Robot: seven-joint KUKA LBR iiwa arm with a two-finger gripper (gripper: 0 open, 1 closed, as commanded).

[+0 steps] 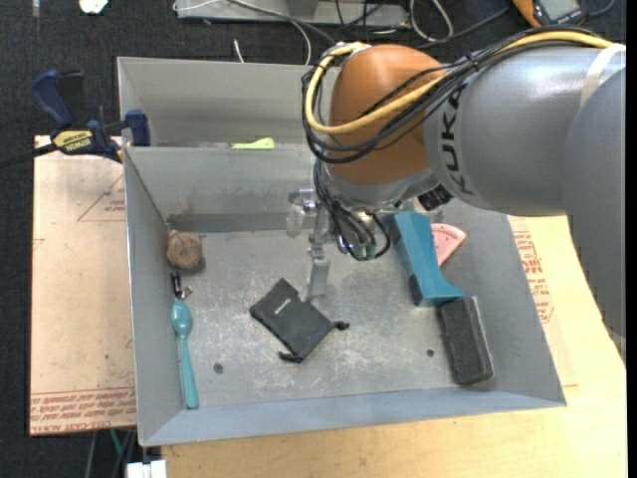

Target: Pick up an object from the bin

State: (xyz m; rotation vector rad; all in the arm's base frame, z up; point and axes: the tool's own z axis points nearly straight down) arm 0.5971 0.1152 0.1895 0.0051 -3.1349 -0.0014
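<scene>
Gripper (318,279) hangs low over the bin floor (239,267), its tip just above the upper right edge of a flat black square piece (291,319) lying near the middle of the bin. Whether the fingers stand apart or together cannot be told. Nothing is seen held.

Handling, as judged: the black piece looks thin, light and possibly pliant. Lying flat, it offers little to pinch from above. The nearest edge or a raised corner is the likeliest hold, and it may slide on the metal.

Count, working outward:
- one black square piece
- one blue block (426,257) to the right
- one pink piece (450,239) just behind it
- one long black bar (466,339)
- one brown lump (184,251) at the left wall
- one small dark item (180,287) beneath it
- one teal spoon-like utensil (184,352)
</scene>
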